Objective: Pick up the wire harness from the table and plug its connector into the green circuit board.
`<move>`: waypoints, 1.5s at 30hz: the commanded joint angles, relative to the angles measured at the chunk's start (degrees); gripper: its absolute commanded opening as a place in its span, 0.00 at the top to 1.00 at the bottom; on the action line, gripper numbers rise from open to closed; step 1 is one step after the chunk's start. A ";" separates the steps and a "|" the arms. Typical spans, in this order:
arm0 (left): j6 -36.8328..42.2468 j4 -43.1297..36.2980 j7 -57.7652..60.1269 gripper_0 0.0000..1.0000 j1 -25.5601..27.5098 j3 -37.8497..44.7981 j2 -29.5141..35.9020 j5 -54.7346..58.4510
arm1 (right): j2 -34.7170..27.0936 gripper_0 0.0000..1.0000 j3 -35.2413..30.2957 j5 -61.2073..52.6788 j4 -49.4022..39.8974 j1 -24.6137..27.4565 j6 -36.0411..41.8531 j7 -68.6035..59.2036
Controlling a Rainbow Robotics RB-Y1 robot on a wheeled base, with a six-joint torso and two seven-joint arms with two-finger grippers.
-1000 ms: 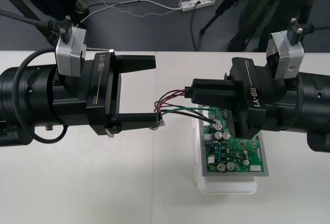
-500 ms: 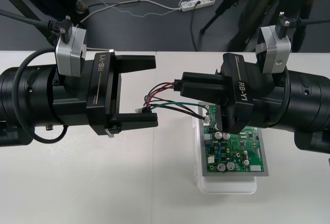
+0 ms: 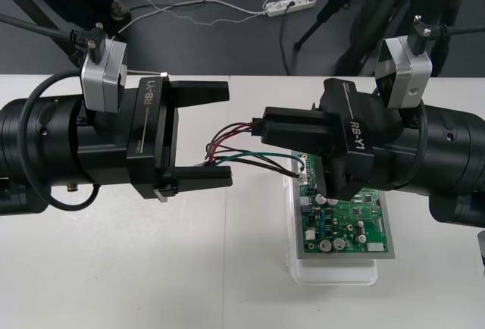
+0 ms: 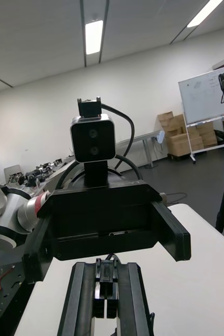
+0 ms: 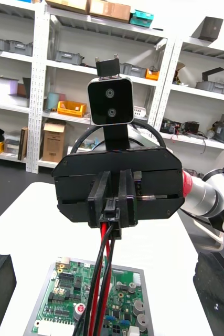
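White base: a shallow pale tray on the light surface. In it sits the green circuit board, flat and rectangular, dotted with round silver-topped cans and small dark chips. It lies directly under the right gripper's body.

Right gripper: fingers pressed together, pinching the plug. That's a small black block held right at the fingertips, and the left wrist view shows it head-on.

Harness: up off the surface, hanging from the right gripper. Its thin red, black and green wires leave the plug and bow out toward the left gripper. The green and black ones then sweep back to the board edge beneath the right gripper's fingers.

Left gripper: spread wide and facing the right gripper tip to tip. Its long, blocky matt-black fingers stand one on each side of the wire loop, closed on nothing.

Hidden: the right gripper's body covers the stretch of board nearest it, so only the far part of the green face shows.

Hard to make out: the wires' other end runs in beside the right gripper at the board's edge. It's too small to tell whether it touches the board. It's also unclear whether the loop brushes the left gripper's nearer finger.

Textures: both gripper bodies are angular black blocks on thick dark cylindrical arms. Each carries a boxy silver camera housing on top.
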 commanded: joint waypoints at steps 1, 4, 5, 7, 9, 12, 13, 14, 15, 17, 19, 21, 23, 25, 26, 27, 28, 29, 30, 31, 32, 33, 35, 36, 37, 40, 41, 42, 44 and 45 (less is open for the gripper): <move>-1.23 -1.25 -3.21 0.00 -2.06 -0.83 1.12 1.09 | 2.25 1.00 1.24 -1.10 -0.56 -0.51 0.65 -0.70; -1.23 -1.25 -3.21 0.00 -2.06 -0.83 1.20 1.09 | 2.61 1.00 1.59 -1.01 -0.56 -0.51 0.65 -0.70; -1.23 -1.25 -3.30 0.00 -2.06 -0.83 1.20 1.09 | 2.69 1.00 1.67 -1.01 -0.65 -0.51 0.65 -0.70; -1.23 -1.25 -3.30 0.00 -2.06 -0.83 1.20 1.09 | 2.69 1.00 1.76 -1.01 -0.56 -0.51 0.74 -0.70; -1.23 -1.25 -3.30 0.00 -2.06 -0.83 1.20 1.09 | 2.69 1.00 1.85 -1.01 -0.56 -0.51 0.65 -0.61; -1.23 -1.25 -3.30 0.00 -2.06 -0.83 1.20 1.09 | 2.69 1.00 1.85 -1.10 -0.56 -0.34 0.65 -0.43; -1.23 -1.25 -3.30 0.00 -2.06 -0.83 1.20 1.09 | 2.69 1.00 1.85 -1.10 -0.56 -0.34 0.65 -0.43; -1.23 -1.25 -3.30 0.00 -2.06 -0.83 1.20 1.18 | 2.69 1.00 1.85 -1.10 -0.56 -0.25 0.74 -0.35; -1.23 -1.25 -3.30 0.00 -2.15 -0.83 1.20 1.18 | 2.69 1.00 1.85 -1.10 -0.65 -0.34 0.65 -0.35; -1.14 -1.25 -3.30 0.00 -2.15 -0.83 1.20 1.18 | 2.69 1.00 1.85 -1.10 -0.56 -0.16 0.65 -0.26; -1.23 -1.25 -3.39 0.00 -2.06 -0.83 1.20 1.27 | 2.78 1.00 1.94 -1.10 -0.56 -0.07 0.74 -0.17; -1.23 -1.25 -3.39 0.00 -2.06 -0.83 1.20 1.27 | 2.69 1.00 1.94 -1.10 -0.56 -0.07 0.74 -0.17; -1.23 -1.25 -3.39 0.00 -2.15 -0.83 1.20 1.27 | 2.69 1.00 1.94 -1.10 -0.56 0.10 0.65 -0.08; -1.23 -1.25 -3.39 0.00 -2.06 -0.83 1.20 1.27 | 2.69 1.00 1.94 -1.10 -0.65 0.10 0.65 0.01; -1.14 -1.25 -3.39 0.00 -2.06 -0.83 1.20 1.27 | 2.69 1.00 1.94 -1.10 -0.56 0.19 0.74 0.01; -1.23 -1.25 -3.39 0.00 -2.15 -0.92 1.12 1.27 | 2.69 1.00 1.94 -1.10 -0.56 0.28 0.74 0.09; -1.23 -1.25 -3.39 0.00 -2.15 -0.83 1.20 1.27 | 2.69 1.00 1.94 -1.01 -0.56 0.28 0.65 0.09; -1.23 -1.25 -3.39 0.00 -2.15 -0.92 1.20 1.27 | 2.69 1.00 1.94 -1.10 -0.56 0.28 0.65 0.09; -1.14 -1.25 -3.39 0.00 -2.06 -0.92 1.20 1.36 | 2.69 1.00 1.94 -1.10 -0.56 0.28 0.65 0.09; -1.23 -1.25 -3.39 0.00 -2.06 -0.92 1.20 1.36 | 2.69 1.00 1.94 -1.10 -0.65 0.28 0.65 0.09; -1.23 -1.25 -3.39 0.00 -2.15 -1.01 1.12 1.36 | 2.69 1.00 1.94 -1.10 -0.56 0.28 0.74 0.09; -1.14 -1.25 -3.39 0.00 -2.06 -1.01 1.20 1.36 | 2.69 1.00 1.94 -1.10 -0.56 0.37 0.65 0.09; -1.14 -1.25 -3.39 0.00 -2.15 -1.01 1.12 1.45 | 2.69 1.00 1.94 -1.10 -0.65 0.37 0.74 0.09; -1.23 -1.25 -3.48 0.00 -2.15 -1.01 1.03 1.45 | 2.69 1.00 1.94 -1.19 -0.65 0.37 0.65 0.18; -1.23 -1.25 -3.57 0.00 -2.15 -1.01 1.03 1.45 | 2.61 1.00 1.94 -1.19 -0.65 0.37 0.74 0.18; -1.14 -1.25 -3.57 0.00 -2.15 -1.09 0.68 1.45 | 2.69 1.00 1.94 -1.19 -0.65 0.37 0.65 0.09; -1.23 -1.25 -3.48 0.00 -2.15 -1.01 0.59 1.53 | 2.69 1.00 1.94 -1.19 -0.65 0.37 0.65 0.09; -1.23 -1.25 -3.48 0.00 -2.15 -1.01 0.59 1.45 | 2.69 1.00 1.94 -1.19 -0.65 0.37 0.65 0.09; -1.23 -1.25 -3.57 0.00 -2.24 -1.01 0.50 1.53 | 2.69 1.00 1.94 -1.19 -0.65 0.37 0.65 0.09; -1.14 -1.25 -3.57 0.00 -2.32 -1.01 0.50 1.45 | 2.69 1.00 1.94 -1.19 -0.56 0.45 0.74 0.09</move>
